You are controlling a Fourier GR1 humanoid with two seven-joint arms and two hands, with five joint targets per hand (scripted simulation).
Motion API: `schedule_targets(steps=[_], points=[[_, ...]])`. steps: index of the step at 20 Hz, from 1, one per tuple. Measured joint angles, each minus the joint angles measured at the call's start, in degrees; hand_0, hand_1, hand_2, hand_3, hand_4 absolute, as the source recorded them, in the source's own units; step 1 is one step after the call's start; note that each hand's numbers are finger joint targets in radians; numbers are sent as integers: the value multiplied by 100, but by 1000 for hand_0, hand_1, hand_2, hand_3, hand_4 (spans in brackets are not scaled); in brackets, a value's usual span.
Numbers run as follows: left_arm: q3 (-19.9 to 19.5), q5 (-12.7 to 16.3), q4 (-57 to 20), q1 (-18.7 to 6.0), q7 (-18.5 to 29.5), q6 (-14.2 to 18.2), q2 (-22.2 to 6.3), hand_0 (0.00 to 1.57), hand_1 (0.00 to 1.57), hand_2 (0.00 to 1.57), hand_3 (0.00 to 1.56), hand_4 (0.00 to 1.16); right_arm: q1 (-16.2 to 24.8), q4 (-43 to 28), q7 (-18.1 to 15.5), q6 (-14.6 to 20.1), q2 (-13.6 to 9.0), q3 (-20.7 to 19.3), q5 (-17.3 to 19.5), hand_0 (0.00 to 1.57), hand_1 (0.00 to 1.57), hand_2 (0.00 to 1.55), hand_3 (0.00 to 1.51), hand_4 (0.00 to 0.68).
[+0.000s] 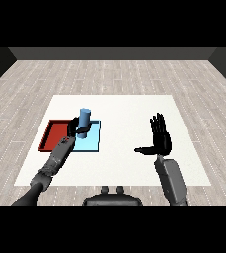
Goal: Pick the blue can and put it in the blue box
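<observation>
Table [134, 168]: white, on a pale wood floor; red tray [55, 133] and light blue tray [92, 143] lie side by side at its left
Blue can [85, 117]: upright, over the blue tray's far part
Left hand [78, 128]: fingers curled round the can's lower half
Right hand [160, 136]: fingers straight, thumb spread, holding nothing, well apart from the trays

I have one view only, from the robot's head, looking down and forward across the desk [134, 113]. The whole white top fits mid-frame, with wooden floor [114, 74] beyond it in the upper part. Both forearms enter from the lower corners, so the camera sits just behind and above them, fairly near the desk's front edge.
</observation>
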State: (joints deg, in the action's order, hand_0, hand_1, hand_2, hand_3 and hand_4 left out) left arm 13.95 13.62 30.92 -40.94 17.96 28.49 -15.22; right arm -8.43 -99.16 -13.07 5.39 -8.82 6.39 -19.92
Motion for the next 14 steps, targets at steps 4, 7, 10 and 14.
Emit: schedule_targets(steps=[4, 7, 10, 14], points=[[3, -226, -1002, -325, -59, -85, 136, 1571, 1571, 1565, 1460, 1029, -34, 246, -82, -94, 51, -121, -97, 0, 0, 0, 0, 0], [-59, -311, -1646, -524, -80, -68, 303, 1571, 1571, 1545, 1443, 964, -121, 594, -226, -223, 66, -254, -172, 0, 0, 0, 0, 0], [-194, -278, -2098, -557, -76, 69, 517, 1221, 1221, 1185, 1133, 920, -176, 772, -228, -231, 25, -348, -162, 0, 0, 0, 0, 0], [-478, -102, -2434, -559, -88, -72, 529, 1093, 1093, 1089, 958, 510, -376, 916, -171, -161, 88, -429, -186, 0, 0, 0, 0, 0]])
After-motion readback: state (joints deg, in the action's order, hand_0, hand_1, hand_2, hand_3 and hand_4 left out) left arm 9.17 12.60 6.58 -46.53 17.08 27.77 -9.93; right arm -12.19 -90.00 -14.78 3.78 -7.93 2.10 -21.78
